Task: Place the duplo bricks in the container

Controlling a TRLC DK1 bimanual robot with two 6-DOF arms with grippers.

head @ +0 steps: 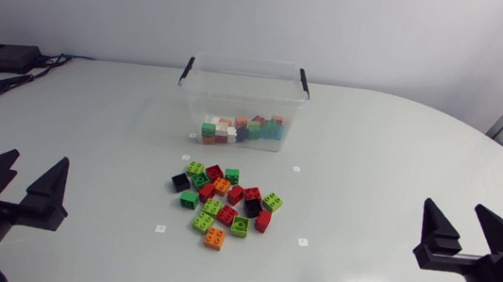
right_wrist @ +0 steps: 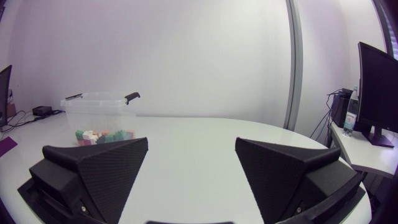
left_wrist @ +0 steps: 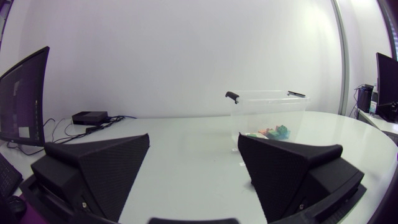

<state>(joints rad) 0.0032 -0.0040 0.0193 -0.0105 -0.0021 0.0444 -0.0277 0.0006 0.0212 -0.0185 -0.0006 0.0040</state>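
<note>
Soft, even light is falling from above, keeping the white table (head: 399, 177) bright and giving the bricks (head: 227, 215) only faint, short shadows. The table is showing a mild sheen by the container (left_wrist: 267, 112) in the left wrist view, and both wrist views are bending lines near their edges.

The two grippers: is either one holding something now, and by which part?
Nothing is held. The left gripper and the right gripper are both open and empty, apart from the duplo bricks on the table.
</note>
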